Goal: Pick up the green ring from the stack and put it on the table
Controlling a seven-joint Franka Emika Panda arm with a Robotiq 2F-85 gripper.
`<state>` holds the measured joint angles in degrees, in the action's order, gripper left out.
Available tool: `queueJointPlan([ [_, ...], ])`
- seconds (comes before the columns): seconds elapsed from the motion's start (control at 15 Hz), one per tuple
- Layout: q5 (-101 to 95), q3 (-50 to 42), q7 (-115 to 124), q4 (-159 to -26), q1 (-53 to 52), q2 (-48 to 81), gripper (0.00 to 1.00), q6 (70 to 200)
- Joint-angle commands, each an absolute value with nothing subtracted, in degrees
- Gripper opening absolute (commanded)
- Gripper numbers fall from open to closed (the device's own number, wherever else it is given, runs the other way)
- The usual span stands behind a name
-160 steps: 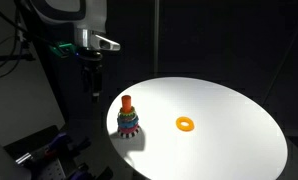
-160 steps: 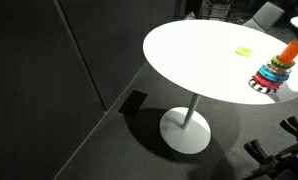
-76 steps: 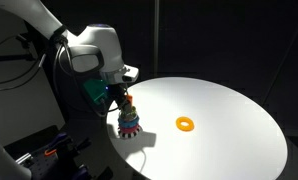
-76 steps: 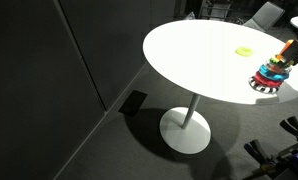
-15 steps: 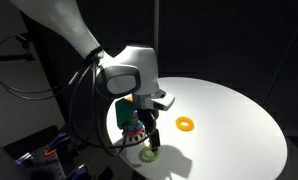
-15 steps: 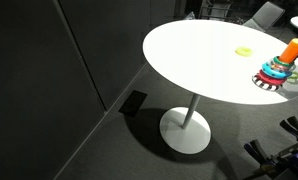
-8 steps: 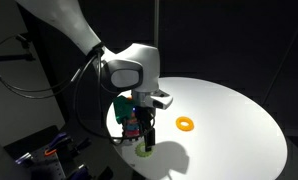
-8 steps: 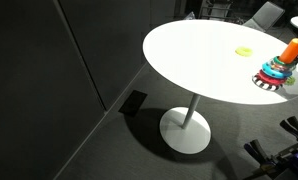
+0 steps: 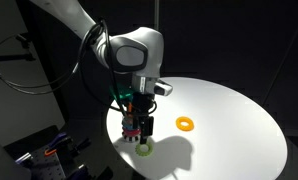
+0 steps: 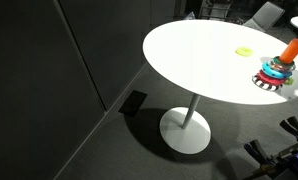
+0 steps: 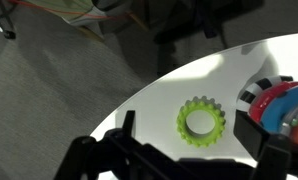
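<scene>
**Green ring lying flat on the desk, open hand hovering above it**

The green ring (image 9: 145, 149) is lying flat on the white desk (image 9: 234, 125), close to the desk's edge. In an exterior view the hand (image 9: 139, 132) is hanging just above the ring and a little to one side, pointing down from the arm, and is not touching the ring.

In the wrist view the ring (image 11: 201, 122) is showing its toothed outer rim and its open middle, with bare desk all around it. The hand's dark fingers (image 11: 124, 135) are standing wide apart, one on each side of the ring, and are gripping nothing.

The stack (image 11: 281, 105) is sitting just beside the ring at the right of the wrist view, and its red and blue rings are showing. The ring and the stack are not touching. In an exterior view the stack (image 10: 277, 66) is standing upright near the desk's rim, with its orange peg on top.

An orange ring (image 9: 186, 124) is lying alone farther in on the desk, well apart from the green ring and the hand.
</scene>
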<state>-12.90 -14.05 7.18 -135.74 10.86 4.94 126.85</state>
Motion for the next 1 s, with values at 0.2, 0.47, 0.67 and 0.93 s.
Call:
queueJointPlan([
  [0.2,-15.2,-12.2,3.1,-133.5,10.4,-1.4,1.00,114.9],
  [0.47,-15.1,-10.6,2.7,-133.4,9.8,-5.9,1.00,111.8],
  [0.67,-14.6,-9.1,3.2,-133.2,9.2,-9.5,1.00,110.1],
  [0.93,-13.1,-7.9,3.0,-133.3,8.5,-13.6,1.00,109.0],
])
